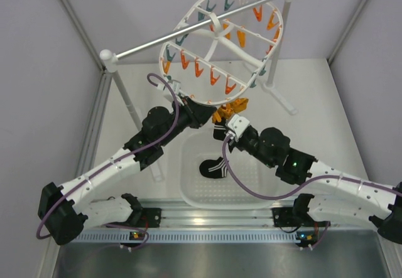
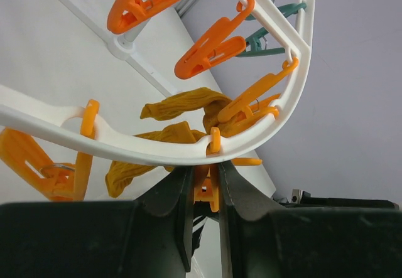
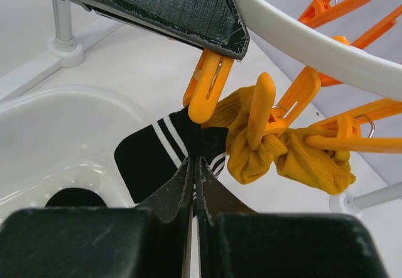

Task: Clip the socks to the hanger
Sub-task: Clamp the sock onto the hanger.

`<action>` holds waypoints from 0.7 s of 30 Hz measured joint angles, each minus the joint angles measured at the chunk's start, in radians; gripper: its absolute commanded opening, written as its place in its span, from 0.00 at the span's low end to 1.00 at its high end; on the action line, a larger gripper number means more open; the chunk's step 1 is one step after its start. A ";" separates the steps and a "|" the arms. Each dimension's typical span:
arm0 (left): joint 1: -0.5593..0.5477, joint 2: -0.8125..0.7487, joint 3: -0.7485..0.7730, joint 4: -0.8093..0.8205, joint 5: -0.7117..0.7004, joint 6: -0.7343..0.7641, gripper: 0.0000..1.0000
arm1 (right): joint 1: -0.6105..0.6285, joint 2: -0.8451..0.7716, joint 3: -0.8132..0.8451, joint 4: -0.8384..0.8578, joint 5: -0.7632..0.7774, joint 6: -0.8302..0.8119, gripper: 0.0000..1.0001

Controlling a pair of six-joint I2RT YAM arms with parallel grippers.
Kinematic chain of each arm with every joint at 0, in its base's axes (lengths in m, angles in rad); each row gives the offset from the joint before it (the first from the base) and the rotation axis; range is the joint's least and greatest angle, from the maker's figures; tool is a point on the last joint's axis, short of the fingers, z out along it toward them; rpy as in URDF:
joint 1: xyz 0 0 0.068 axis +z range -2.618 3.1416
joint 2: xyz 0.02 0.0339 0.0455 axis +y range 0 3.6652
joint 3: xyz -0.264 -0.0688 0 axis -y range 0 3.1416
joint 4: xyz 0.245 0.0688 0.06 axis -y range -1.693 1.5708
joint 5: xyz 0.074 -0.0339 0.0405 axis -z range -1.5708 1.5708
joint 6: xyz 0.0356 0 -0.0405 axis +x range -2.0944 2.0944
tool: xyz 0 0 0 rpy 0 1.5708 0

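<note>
The white oval hanger [image 1: 212,22] hangs tilted from the rod, with orange and teal clothespins along its frame. My left gripper [image 1: 200,112] is at its lower rim [image 2: 125,143], shut on an orange clothespin [image 2: 208,187] that hangs there. Two mustard socks [image 1: 231,110] hang bunched in neighbouring pins [image 3: 276,152]. My right gripper [image 3: 193,162] is shut on a black striped sock [image 3: 157,152] and holds it just below that clothespin [image 3: 204,93]. A second black sock [image 1: 213,167] lies in the basket.
The white basket [image 1: 188,190] sits on the table between the arms, under the right gripper. The silver rod [image 1: 157,41] spans two white posts [image 1: 116,80] with feet on the table behind.
</note>
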 measured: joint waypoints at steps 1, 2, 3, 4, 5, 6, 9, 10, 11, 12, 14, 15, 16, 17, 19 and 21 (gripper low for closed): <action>0.001 0.000 0.000 0.000 0.008 0.000 0.00 | 0.000 0.001 0.000 0.003 0.000 -0.011 0.00; 0.002 0.000 0.000 0.001 0.016 0.000 0.00 | 0.000 0.003 0.000 0.006 0.000 -0.024 0.00; 0.004 0.000 0.000 0.002 0.023 0.000 0.00 | 0.000 0.004 0.000 0.007 0.000 -0.033 0.00; 0.005 0.000 -0.001 0.002 0.029 0.000 0.00 | 0.000 0.006 0.000 0.009 0.000 -0.044 0.00; 0.006 0.000 -0.002 0.004 0.033 0.000 0.00 | 0.000 0.008 0.000 0.010 0.000 -0.051 0.00; 0.008 0.000 -0.002 0.004 0.036 0.000 0.00 | 0.000 0.010 0.000 0.011 0.000 -0.059 0.00; 0.012 0.000 -0.004 0.004 0.048 0.000 0.00 | -0.001 0.021 0.000 0.013 0.000 -0.073 0.00; 0.013 0.000 -0.004 0.004 0.052 0.000 0.00 | -0.003 0.025 0.000 0.014 0.001 -0.076 0.00; 0.013 0.000 -0.004 0.004 0.055 0.000 0.00 | -0.003 0.029 0.000 0.016 0.001 -0.079 0.00; 0.013 0.000 -0.004 0.004 0.059 0.000 0.00 | -0.003 0.034 0.000 0.021 0.001 -0.084 0.00; 0.014 0.000 -0.004 0.004 0.062 0.000 0.00 | -0.004 0.041 0.001 0.035 0.002 -0.088 0.00; 0.014 0.000 -0.004 0.004 0.064 0.000 0.00 | -0.005 0.044 0.002 0.039 0.002 -0.091 0.00; 0.014 0.000 -0.004 0.004 0.065 0.000 0.00 | -0.007 0.048 0.006 0.042 0.003 -0.093 0.00; 0.015 0.000 -0.004 0.004 0.066 0.000 0.00 | -0.008 0.051 0.010 0.049 0.004 -0.093 0.00; 0.016 0.000 -0.004 0.004 0.068 0.000 0.00 | -0.010 0.054 0.021 0.055 0.005 -0.094 0.00; 0.018 0.000 -0.004 0.004 0.069 0.000 0.00 | -0.010 0.054 0.031 0.058 0.004 -0.094 0.00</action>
